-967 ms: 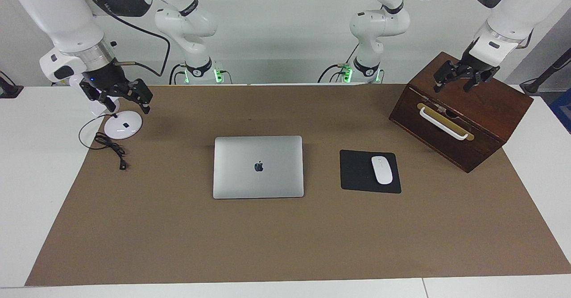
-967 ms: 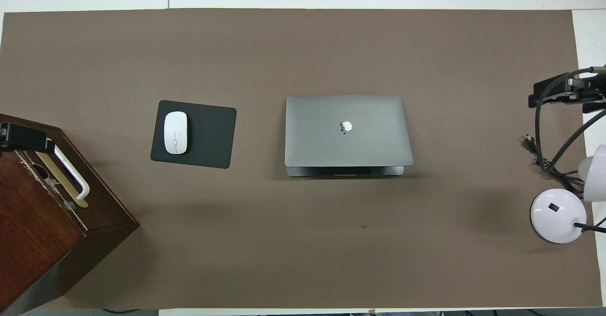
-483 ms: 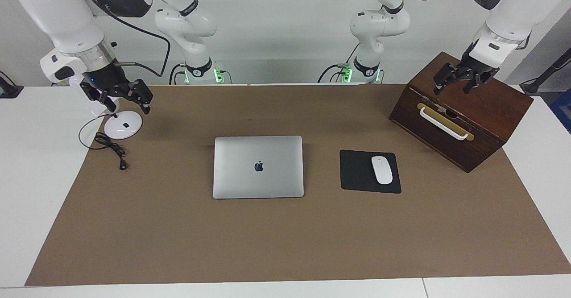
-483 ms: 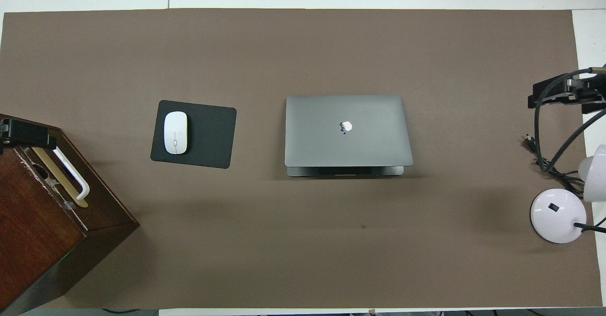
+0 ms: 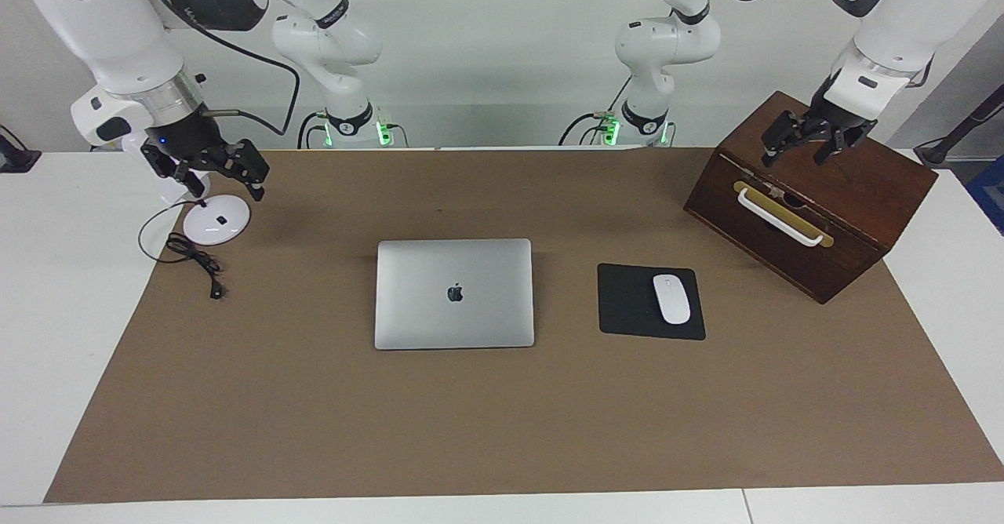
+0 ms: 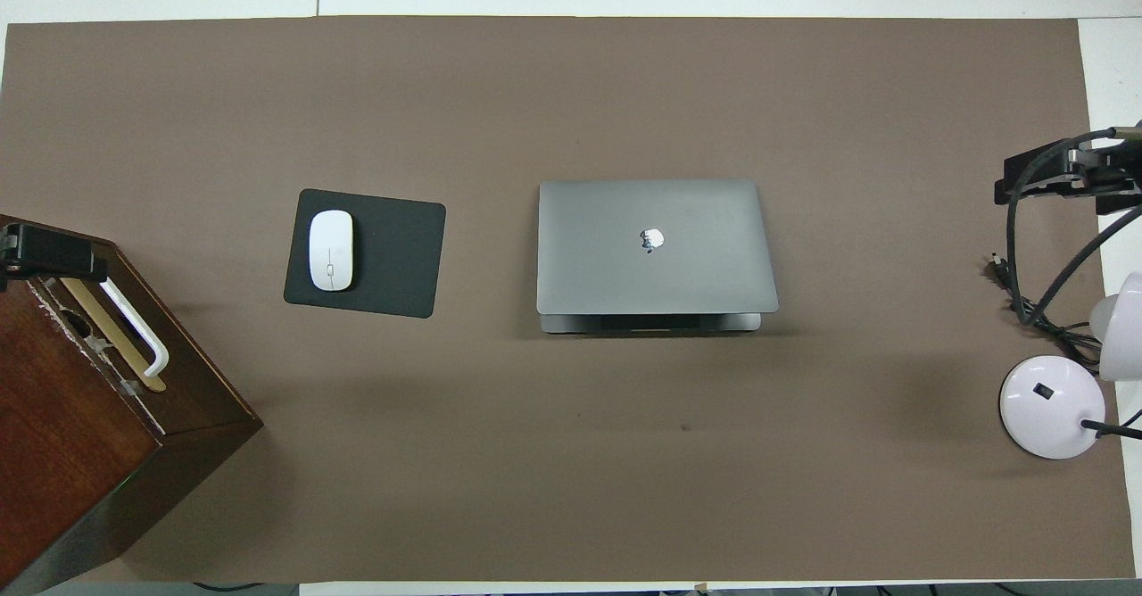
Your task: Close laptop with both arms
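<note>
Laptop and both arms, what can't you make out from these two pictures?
- Laptop: screen and keyboard hidden under its lowered lid in both views; overhead shows only a strip of deck.
- Left gripper: overhead view's edge cuts it off over the wooden box.
- Right gripper: overhead, partly cut off by the edge.

One laptop (image 5: 454, 293), mouse (image 5: 671, 298), perhaps one lamp (image 5: 216, 219).

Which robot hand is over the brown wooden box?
The left tool hangs over the wooden box, at the left arm's end of the table. The right tool is over the table near the lamp's plug instead.
</note>
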Controlling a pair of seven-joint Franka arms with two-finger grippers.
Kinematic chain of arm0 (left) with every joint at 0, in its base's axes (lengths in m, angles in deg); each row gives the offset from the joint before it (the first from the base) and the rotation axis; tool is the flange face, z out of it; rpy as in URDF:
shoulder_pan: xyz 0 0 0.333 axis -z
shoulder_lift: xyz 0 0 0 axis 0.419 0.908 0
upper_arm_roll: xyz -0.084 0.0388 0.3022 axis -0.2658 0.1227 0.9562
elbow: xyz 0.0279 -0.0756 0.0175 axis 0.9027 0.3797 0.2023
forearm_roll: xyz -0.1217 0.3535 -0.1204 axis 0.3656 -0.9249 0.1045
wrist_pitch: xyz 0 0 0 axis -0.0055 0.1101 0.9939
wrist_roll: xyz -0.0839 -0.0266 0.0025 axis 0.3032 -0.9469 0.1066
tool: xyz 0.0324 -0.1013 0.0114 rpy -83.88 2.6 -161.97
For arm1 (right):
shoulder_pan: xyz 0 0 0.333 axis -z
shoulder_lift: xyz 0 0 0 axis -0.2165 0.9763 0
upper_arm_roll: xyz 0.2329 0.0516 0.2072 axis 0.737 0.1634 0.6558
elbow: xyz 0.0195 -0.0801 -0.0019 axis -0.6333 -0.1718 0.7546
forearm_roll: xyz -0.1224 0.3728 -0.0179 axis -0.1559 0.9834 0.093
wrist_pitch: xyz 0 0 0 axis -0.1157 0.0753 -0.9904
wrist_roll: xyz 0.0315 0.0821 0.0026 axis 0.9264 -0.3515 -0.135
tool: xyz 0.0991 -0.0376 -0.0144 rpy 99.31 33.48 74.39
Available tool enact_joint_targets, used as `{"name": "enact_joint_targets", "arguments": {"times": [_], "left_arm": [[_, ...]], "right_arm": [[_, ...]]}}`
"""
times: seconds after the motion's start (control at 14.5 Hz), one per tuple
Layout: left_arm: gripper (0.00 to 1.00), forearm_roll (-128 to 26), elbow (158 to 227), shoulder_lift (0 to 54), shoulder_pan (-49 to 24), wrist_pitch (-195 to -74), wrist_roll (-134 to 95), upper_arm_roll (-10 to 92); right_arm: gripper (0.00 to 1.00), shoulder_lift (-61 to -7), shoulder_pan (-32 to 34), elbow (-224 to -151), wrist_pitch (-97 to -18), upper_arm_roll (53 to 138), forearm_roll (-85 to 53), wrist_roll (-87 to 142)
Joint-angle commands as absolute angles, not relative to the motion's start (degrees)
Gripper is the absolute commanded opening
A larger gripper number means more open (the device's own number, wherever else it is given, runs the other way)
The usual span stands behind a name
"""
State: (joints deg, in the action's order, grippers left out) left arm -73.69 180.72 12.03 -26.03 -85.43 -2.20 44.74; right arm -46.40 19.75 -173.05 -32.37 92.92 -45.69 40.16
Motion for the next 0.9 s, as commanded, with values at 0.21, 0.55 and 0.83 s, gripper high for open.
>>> {"name": "enact_joint_targets", "arguments": {"times": [0.21,0.55,0.83], "left_arm": [[1.00,-74.83,182.16,10.87,-26.18,-86.29,-2.83,44.49],[1.00,-74.83,181.99,10.87,-26.44,-86.21,-2.83,44.49],[1.00,-74.83,181.99,10.78,-26.62,-86.03,-2.83,44.49]], "right_arm": [[1.00,-47.96,20.59,-175.19,-33.43,93.34,-46.52,38.68],[1.00,-47.96,20.59,-175.19,-33.69,93.34,-46.52,38.60],[1.00,-48.49,20.59,-176.24,-33.86,93.34,-46.61,38.51]]}}
